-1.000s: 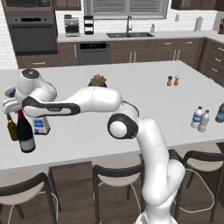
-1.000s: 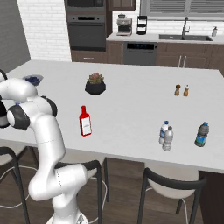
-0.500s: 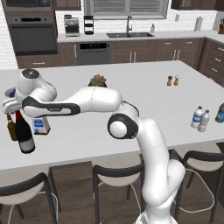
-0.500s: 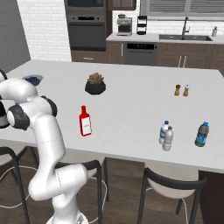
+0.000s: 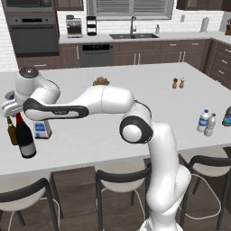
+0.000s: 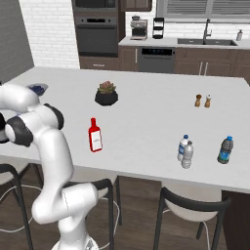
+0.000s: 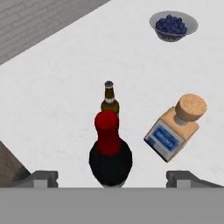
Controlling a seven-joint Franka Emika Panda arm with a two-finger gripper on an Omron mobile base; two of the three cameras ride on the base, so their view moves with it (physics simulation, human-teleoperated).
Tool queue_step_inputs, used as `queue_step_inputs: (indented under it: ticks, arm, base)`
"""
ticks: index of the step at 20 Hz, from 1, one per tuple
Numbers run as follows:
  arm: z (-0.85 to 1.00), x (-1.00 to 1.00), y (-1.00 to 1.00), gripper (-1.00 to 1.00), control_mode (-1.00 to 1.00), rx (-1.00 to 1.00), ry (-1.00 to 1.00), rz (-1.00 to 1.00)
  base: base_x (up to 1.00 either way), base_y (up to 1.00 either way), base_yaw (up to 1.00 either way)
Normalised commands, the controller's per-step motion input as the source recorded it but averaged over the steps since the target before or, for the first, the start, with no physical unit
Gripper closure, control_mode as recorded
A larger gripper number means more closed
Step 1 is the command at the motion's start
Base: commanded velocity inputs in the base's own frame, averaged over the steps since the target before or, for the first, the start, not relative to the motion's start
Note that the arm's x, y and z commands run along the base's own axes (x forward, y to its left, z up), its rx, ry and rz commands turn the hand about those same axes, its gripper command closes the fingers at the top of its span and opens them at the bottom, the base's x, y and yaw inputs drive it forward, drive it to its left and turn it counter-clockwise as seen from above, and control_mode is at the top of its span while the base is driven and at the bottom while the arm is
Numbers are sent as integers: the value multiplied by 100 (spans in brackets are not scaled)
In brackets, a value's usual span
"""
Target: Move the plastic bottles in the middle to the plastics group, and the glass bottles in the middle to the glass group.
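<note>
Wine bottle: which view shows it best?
The hand view: the wine bottle stands upright, centred between the open fingers, beside the beer bottle and square bottle. The left base view shows it from the side, partly behind the arm.

The wine bottle at lower centre of the hand view is near-black glass with a red foil neck. Just above it stands a brown beer bottle with a grey cap. To the right, the square bottle is clear with a pale tan tint, a blue label and a speckled cork stopper. At upper right a translucent grey bowl holds dark blue berries. The counter is white, faintly mottled. In the right base view, a bright red bottle with red cap and white label sits left of centre; two clear water bottles have blue caps; the dark blue-green bottle has a blue cap; the plant pot is black
</note>
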Motion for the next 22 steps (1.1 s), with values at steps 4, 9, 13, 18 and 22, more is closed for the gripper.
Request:
queue_step_inputs:
  ticks: [4,9,13,18,22]
  arm:
    - [33,-29,-94,-100,-100,0,-4,0]
    - [15,-15,-100,-100,-100,0,0,-1]
    - [0,0,-100,-100,-100,0,0,-7]
    - [0,-20,-100,-100,-100,3,0,-10]
    - [3,-29,-100,-100,-100,3,0,-11]
  base:
    - [0,0,0]
    - [0,0,0]
    - [0,0,0]
    - [0,0,0]
    - [0,0,0]
